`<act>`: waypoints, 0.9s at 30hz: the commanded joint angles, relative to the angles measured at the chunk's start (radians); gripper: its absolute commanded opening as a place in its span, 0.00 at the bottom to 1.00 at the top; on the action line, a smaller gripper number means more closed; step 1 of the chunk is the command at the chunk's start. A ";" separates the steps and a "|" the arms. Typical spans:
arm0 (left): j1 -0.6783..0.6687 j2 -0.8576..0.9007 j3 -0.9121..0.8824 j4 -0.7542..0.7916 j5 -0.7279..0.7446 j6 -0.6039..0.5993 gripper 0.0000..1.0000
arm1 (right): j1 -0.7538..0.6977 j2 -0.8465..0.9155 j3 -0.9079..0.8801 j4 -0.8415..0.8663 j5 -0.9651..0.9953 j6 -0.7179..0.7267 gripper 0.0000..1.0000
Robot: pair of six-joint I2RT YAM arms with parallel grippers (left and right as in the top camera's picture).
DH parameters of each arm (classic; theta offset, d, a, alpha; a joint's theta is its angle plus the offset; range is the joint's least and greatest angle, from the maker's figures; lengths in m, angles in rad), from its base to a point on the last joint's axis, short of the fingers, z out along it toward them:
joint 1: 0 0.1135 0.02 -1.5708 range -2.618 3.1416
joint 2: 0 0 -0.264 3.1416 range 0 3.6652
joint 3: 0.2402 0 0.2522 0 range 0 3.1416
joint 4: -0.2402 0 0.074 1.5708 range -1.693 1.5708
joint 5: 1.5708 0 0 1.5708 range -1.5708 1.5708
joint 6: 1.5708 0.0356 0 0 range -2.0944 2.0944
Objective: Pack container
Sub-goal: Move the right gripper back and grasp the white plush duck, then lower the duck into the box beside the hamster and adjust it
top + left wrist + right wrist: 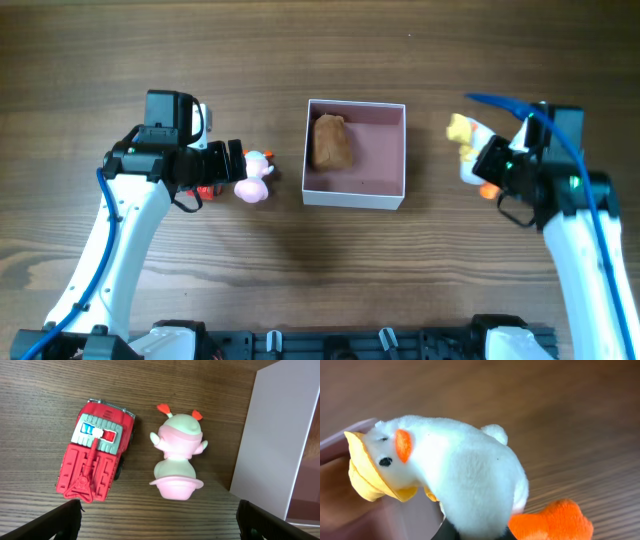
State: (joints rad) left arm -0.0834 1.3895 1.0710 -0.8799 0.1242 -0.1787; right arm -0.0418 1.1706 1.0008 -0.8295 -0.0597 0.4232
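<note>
Your right tool point(482, 166) was clamped on the duck point(465, 480), just right of the box point(354, 196) at tabletop point(300, 280) ctr. A brown toy point(331, 142) filled its left side, so you needed to drop over the free right half. Your left tool point(232, 168) gaped, empty.

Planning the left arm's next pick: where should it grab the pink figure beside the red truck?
Grip the pink figure across its narrow waist, between head and flared base, coming from above. It seems to lie flat, and gaps to the red truck and the container wall leave room for the open left gripper.
</note>
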 commanded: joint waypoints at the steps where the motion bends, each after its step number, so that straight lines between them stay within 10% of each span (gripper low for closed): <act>1: 0.003 0.005 0.018 0.000 -0.006 -0.009 1.00 | 0.114 -0.110 -0.001 -0.008 -0.060 0.080 0.04; 11: 0.003 0.005 0.018 0.000 -0.006 -0.009 1.00 | 0.483 -0.009 -0.001 0.214 0.026 0.137 0.04; 27: 0.003 0.005 0.018 0.000 -0.006 -0.009 1.00 | 0.509 0.525 -0.001 0.466 0.223 0.159 0.08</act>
State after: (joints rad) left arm -0.0834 1.3895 1.0710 -0.8799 0.1242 -0.1787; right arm 0.4641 1.6482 1.0008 -0.3775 0.0910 0.5869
